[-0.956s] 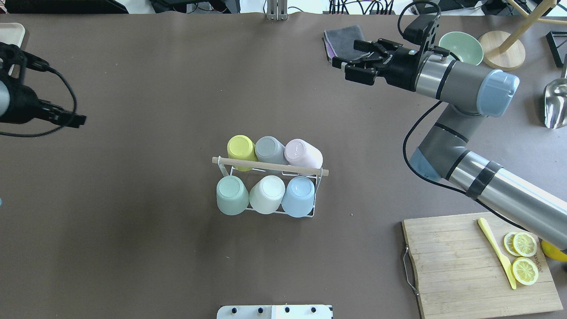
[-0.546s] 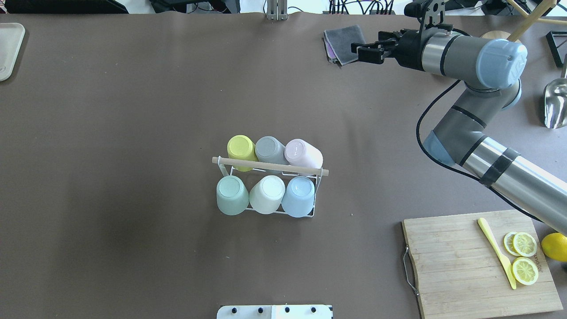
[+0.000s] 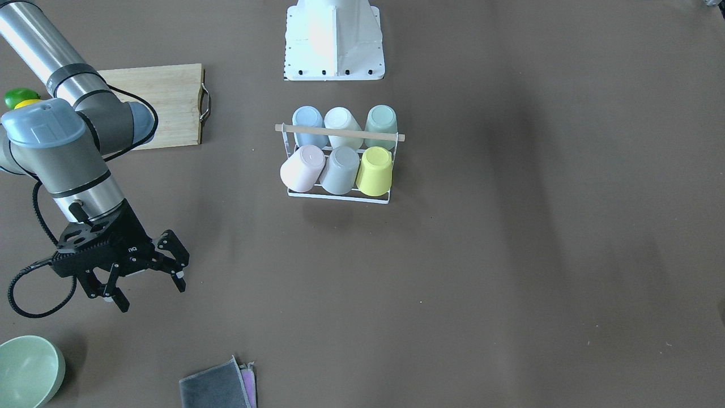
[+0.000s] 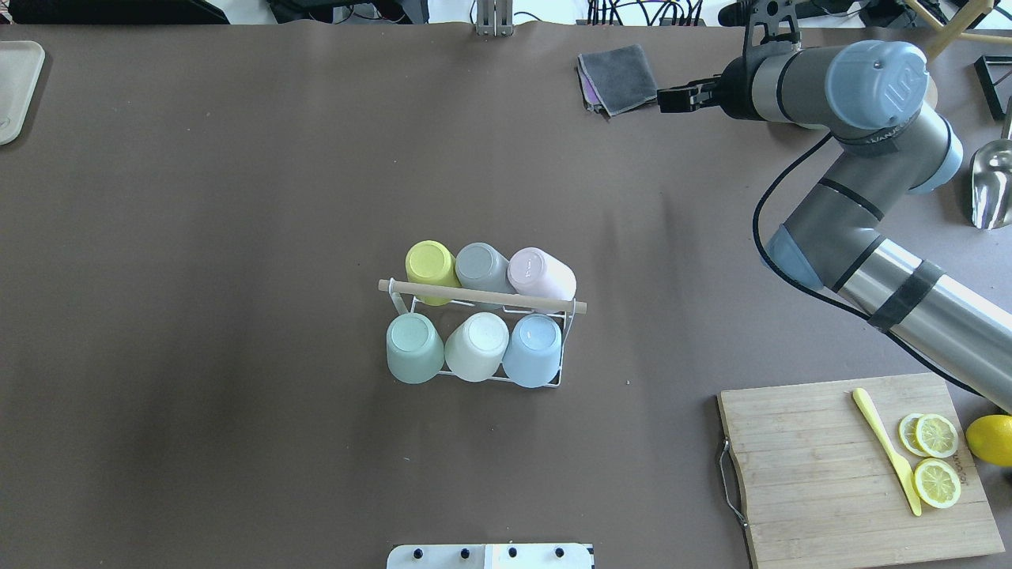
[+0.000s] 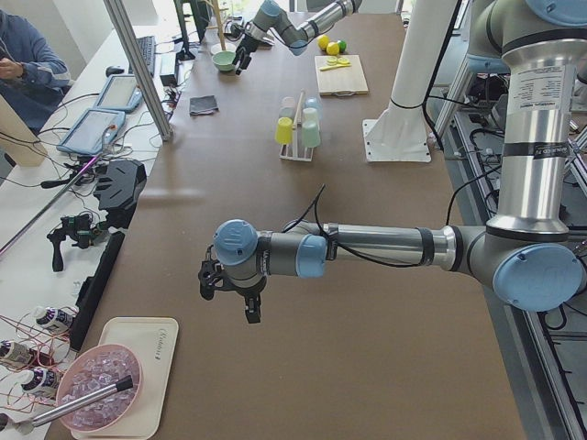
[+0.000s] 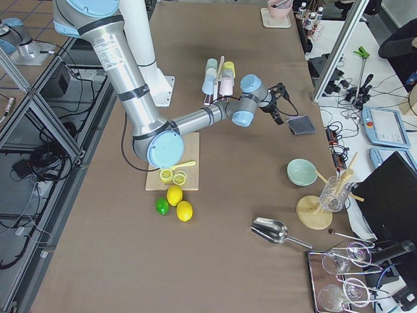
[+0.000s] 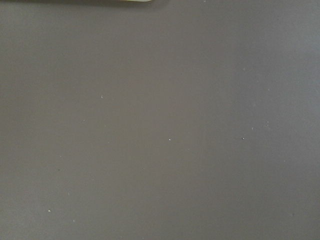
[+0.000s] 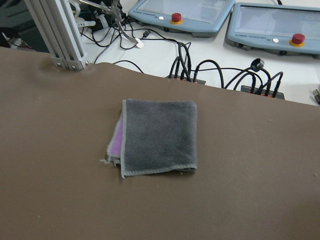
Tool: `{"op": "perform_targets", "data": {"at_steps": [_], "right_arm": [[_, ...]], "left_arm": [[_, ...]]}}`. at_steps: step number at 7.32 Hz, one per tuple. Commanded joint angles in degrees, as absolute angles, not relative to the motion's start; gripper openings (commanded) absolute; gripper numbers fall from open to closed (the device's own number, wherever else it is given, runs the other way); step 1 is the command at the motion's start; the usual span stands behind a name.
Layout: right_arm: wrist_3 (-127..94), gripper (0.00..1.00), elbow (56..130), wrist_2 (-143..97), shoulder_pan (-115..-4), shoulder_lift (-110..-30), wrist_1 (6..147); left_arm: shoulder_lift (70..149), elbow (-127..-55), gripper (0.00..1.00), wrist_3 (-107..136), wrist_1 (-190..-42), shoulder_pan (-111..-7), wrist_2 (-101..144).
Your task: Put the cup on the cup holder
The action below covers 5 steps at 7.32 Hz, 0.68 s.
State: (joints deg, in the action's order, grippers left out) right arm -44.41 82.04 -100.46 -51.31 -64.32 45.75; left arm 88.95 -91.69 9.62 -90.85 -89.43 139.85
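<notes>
Closer to the cloth (image 4: 621, 75) than before — right gripper (image 3: 151, 294), spread; left gripper (image 5: 229, 302) — state unclear.

The right arm stretched across the tabletop.
Its right gripper (image 6: 281, 117) is just beside the grey cloth (image 6: 301, 124) near the operators' edge; the cup holder (image 6: 219, 72) stands mid-tabletop.

Overhead, front views opposed, sharing cup holder (image 4: 482, 297); right wrist near folded cloth (image 8: 160, 137).
</notes>
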Motion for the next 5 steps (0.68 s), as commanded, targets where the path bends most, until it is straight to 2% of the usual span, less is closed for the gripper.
{"op": "perform_targets", "data": {"at_steps": [1,3,5], "right_arm": [[-44.0,1.00,88.3,-103.2,-52.4,-67.6,60.9],[-35.9,1.00,97.8,-103.9,-53.3,-67.8,82.3],[-24.9,1.00,101.7,-109.3,-59.7,-70.0,93.2]], "left_arm": [[87.6,-91.5,0.98,8.8,-90.6,-90.7,140.2],[85.9,-91.7,0.98,8.8,-90.6,-91.3,140.3],[85.2,-91.7,0.98,8.9,-90.5,-91.3,139.7]]}}
